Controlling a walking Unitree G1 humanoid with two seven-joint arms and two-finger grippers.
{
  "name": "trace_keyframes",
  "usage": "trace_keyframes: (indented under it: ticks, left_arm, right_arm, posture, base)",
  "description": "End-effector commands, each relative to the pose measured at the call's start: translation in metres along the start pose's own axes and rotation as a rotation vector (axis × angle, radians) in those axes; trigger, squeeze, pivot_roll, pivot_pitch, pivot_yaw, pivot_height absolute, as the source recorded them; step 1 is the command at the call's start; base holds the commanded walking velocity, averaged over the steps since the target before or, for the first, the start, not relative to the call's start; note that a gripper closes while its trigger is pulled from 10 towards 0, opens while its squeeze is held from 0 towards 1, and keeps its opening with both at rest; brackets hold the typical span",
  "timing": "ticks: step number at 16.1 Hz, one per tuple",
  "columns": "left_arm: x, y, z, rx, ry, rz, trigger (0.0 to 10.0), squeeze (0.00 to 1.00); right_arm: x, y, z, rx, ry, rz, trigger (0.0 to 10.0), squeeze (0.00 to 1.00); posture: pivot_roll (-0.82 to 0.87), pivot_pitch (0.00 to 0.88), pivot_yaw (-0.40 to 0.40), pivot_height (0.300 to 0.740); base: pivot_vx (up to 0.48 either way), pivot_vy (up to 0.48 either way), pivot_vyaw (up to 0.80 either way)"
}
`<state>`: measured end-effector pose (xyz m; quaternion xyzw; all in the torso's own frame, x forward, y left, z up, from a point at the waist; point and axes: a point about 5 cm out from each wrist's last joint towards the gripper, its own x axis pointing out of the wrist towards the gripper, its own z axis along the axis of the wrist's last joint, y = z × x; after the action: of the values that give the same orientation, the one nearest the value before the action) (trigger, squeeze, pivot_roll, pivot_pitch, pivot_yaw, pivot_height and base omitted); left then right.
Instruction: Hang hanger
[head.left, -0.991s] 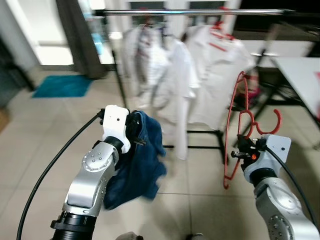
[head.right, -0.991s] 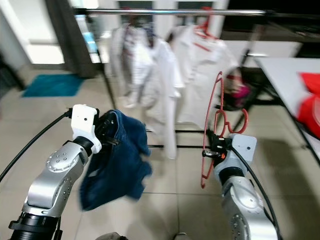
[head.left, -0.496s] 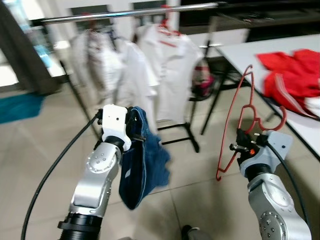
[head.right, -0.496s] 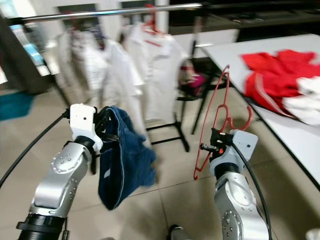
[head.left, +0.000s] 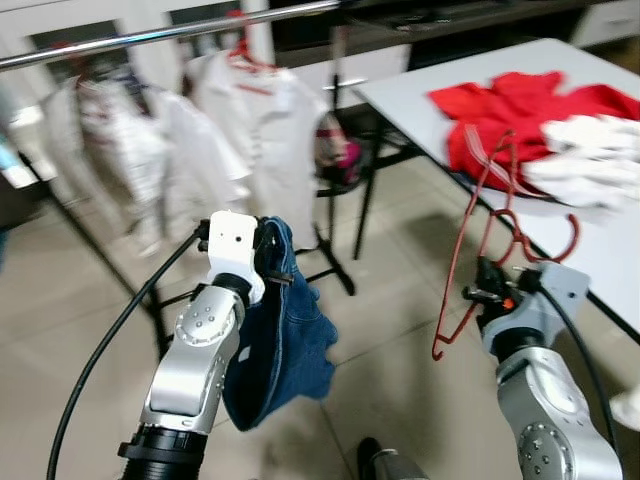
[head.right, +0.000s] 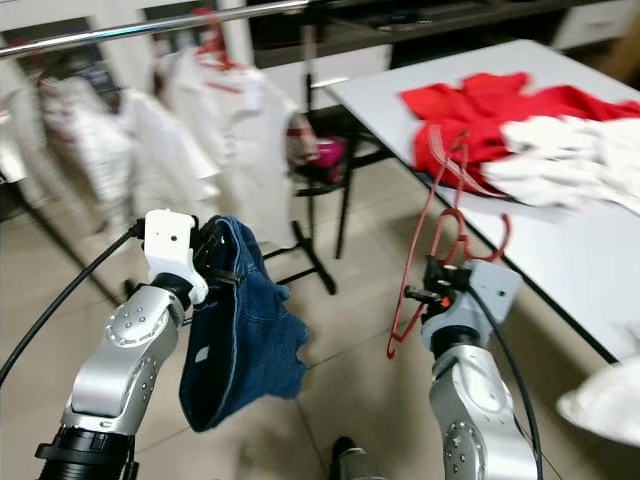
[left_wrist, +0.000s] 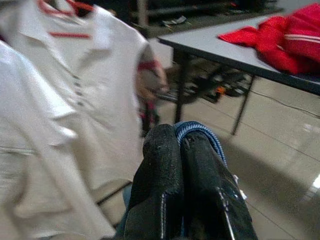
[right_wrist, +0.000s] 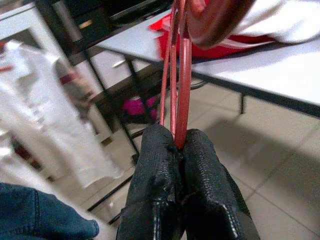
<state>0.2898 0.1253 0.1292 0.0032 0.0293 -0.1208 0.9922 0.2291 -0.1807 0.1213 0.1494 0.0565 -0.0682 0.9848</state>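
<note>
Since the earlier frames my view has swung to the right: the clothes rail (head.left: 170, 33) with its white shirts (head.left: 255, 110) now sits up and to my left, and the grey surface (head.left: 470, 75) fills the upper right. My arms hold the same raised pose as before.

My right hand (right_wrist: 176, 142) is clamped tight on the red hanger (head.left: 480, 230); in the right wrist view the fingers (right_wrist: 155, 165) press together with the thin red wires pinched between the tips. The hanger stands up out of the hand, tilted a little toward my right, with its hook (head.left: 545, 235) curling just above the wrist. It hangs in the air over the tiled floor (head.left: 400, 330), just in front of the surface edge and well apart from the rail.

My left hand (left_wrist: 179, 145) is closed on a blue denim garment (head.left: 285, 340); the cloth drapes down from the fingertips beside my forearm.

On the surface lie a red garment (head.left: 500, 105) and white cloth (head.left: 590, 160), partly overlapping. A red hanger hook (head.left: 238, 25) shows at the rail above one white shirt.
</note>
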Motion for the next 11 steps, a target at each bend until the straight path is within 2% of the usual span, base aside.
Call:
trace_keyframes:
  ticks: [1, 4, 11]
  left_arm:
    - [0.0004, 0.0014, 0.0073, -0.016, -0.014, 0.002, 10.0, 0.0]
    - [0.0008, -0.0009, 0.0086, -0.047, 0.008, -0.033, 10.0, 0.0]
    - [0.0006, -0.0005, 0.008, -0.036, 0.042, -0.044, 10.0, 0.0]
  right_arm:
    - [-0.0004, 0.0023, 0.009, 0.009, -0.04, 0.0, 10.0, 0.0]
    - [0.0002, 0.0024, 0.0066, -0.02, -0.013, -0.009, 10.0, 0.0]
    - [0.0032, 0.0028, 0.004, -0.01, 0.012, -0.001, 10.0, 0.0]
  posture:
    - [0.04, 0.0, 0.062, 0.74]
    - [0.04, 0.0, 0.062, 0.74]
    - [0.04, 0.0, 0.061, 0.74]
  base:
    - [0.0, 0.0, -0.8]
    - [0.0, 0.0, -0.8]
    - [0.0, 0.0, -0.8]
